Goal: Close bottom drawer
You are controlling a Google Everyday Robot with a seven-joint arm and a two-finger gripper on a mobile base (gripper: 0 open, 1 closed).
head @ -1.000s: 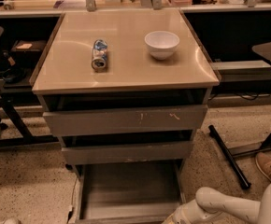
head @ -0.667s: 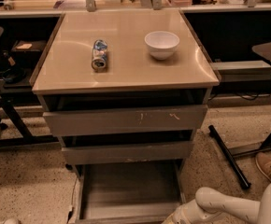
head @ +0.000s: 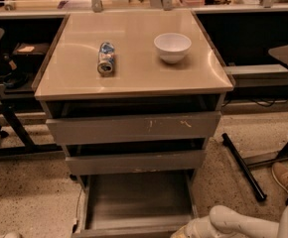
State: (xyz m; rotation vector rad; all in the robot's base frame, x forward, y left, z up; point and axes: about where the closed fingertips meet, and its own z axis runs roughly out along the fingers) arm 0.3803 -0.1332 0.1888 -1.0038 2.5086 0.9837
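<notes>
The bottom drawer (head: 134, 197) is pulled far out of the beige-topped cabinet, with its shallow grey tray showing and its front edge (head: 129, 230) at the bottom of the view. My white arm (head: 233, 224) reaches in from the lower right toward the drawer's front right corner. My gripper (head: 181, 232) is at the very bottom edge next to that corner, mostly cut off by the frame. The plain middle drawer (head: 134, 161) and the scratched top drawer (head: 134, 128) sit above, each slightly out.
A can (head: 106, 58) lies on its side and a white bowl (head: 172, 46) stands on the cabinet top (head: 134, 78). A black chair base (head: 5, 128) is at the left. A black bar (head: 243, 167) and a shoe (head: 287, 177) are on the floor at the right.
</notes>
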